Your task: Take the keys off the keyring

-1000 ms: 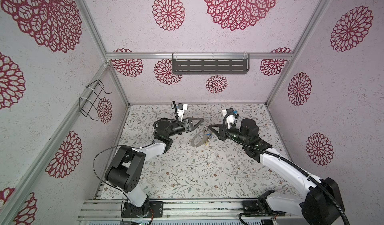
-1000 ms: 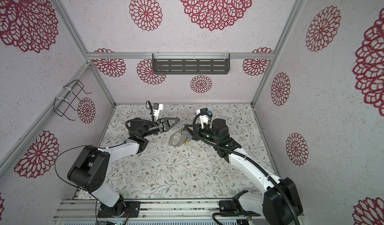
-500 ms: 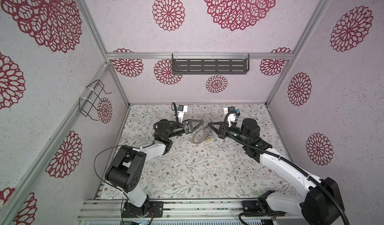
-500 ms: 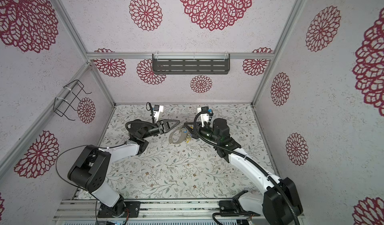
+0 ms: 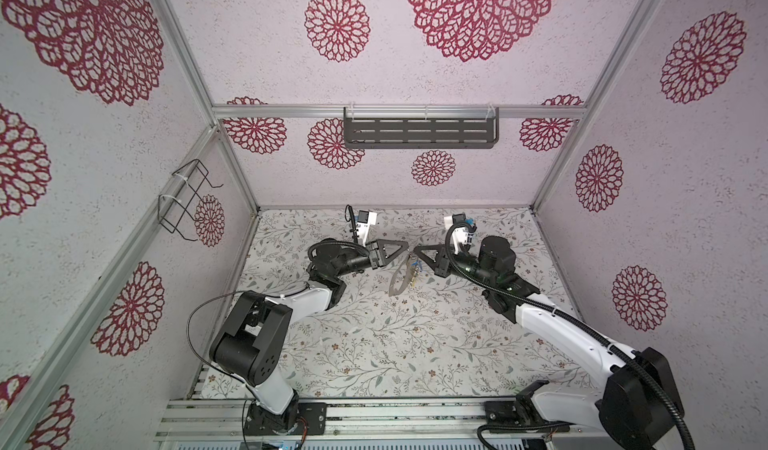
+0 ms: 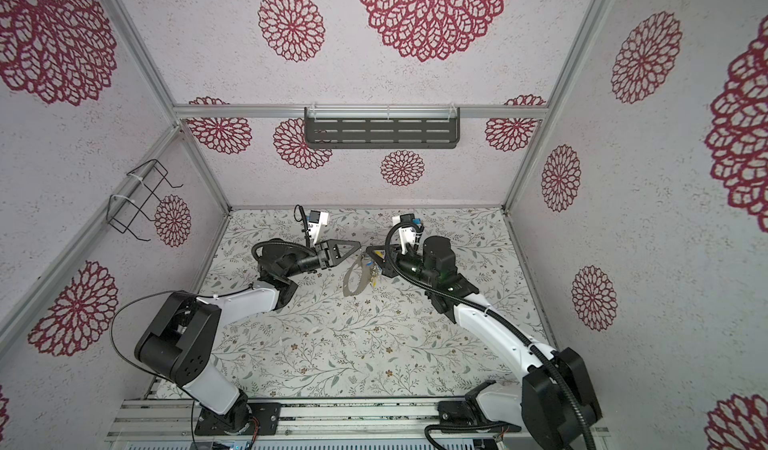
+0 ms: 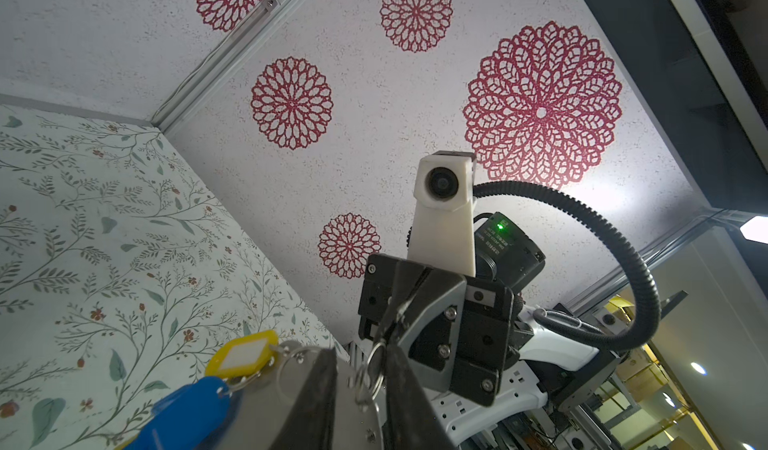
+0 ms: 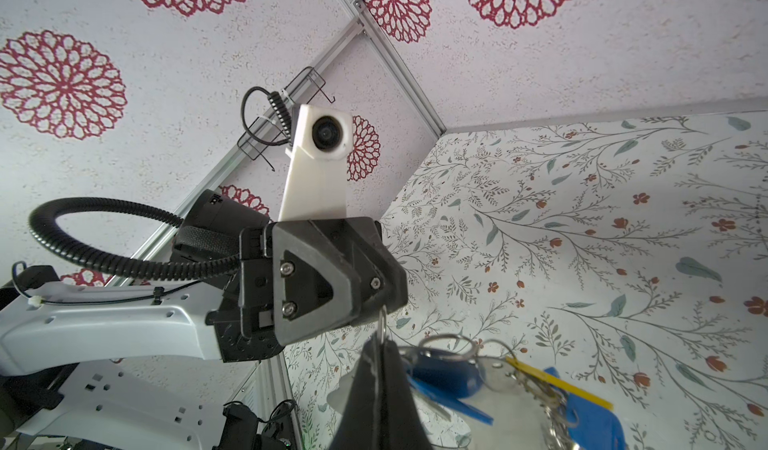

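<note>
When looking above the counter [image 5: 374, 344], find the keyring [image 5: 399, 281] hanging with yellow and blue keys [image 7: 245, 354] beside it. See the right end effector [image 8: 379, 350] pressed together on a small metal loop [image 7: 368, 369], the left end effector [image 7: 359, 358] around it; cannot tell if pinching.

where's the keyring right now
In both top views the keyring is mid-scene, slanting down from the meeting tips of the left pincer and right pincer, with the keys bunched on its right.
</note>
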Tool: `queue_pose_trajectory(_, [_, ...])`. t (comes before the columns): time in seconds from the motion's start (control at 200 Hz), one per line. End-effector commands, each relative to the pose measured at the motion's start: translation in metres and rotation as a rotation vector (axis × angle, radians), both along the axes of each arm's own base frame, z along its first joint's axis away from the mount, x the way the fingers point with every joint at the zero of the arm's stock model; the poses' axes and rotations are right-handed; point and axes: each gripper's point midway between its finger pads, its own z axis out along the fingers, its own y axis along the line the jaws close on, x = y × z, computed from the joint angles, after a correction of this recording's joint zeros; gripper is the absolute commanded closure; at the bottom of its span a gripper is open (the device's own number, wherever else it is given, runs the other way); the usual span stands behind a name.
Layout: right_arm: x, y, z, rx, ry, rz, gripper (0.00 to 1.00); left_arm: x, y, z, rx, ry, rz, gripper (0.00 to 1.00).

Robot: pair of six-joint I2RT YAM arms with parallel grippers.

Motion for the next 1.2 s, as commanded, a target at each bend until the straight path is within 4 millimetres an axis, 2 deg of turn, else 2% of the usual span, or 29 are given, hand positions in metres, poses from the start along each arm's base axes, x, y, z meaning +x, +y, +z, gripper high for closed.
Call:
queue_pose_trajectory(0.0, [-0.002, 0.002, 0.039, 0.074, -0.1, 0.018, 1.0, -0.009, -0.005, 0.017, -0.027, -0.052, -0.039, 0.77])
queue_pose_trajectory(0.45, [0.001, 0.003, 0.043, 0.084, -0.101, 0.017, 1.0, -0.012, -0.015, 0.011, -0.009, -0.037, -0.072, 0.81])
queue_pose_trajectory(0.545, [0.001, 0.003, 0.044, 0.086, -0.105, 0.016, 1.0, -0.013, -0.016, 0.008, -0.002, -0.033, -0.072, 0.78])
queue_pose_trajectory(0.686, [0.0, 0.003, 0.046, 0.088, -0.108, 0.019, 1.0, -0.012, -0.016, 0.005, 0.002, -0.029, -0.07, 0.69])
queue_pose_trajectory(0.776, [-0.001, 0.003, 0.047, 0.087, -0.109, 0.018, 1.0, -0.012, -0.016, 0.004, 0.005, -0.029, -0.068, 0.68])
queue_pose_trajectory(1.196, [0.003, -0.001, 0.044, 0.068, -0.107, -0.013, 1.0, -0.014, -0.013, 0.002, 0.005, -0.022, -0.064, 0.76])
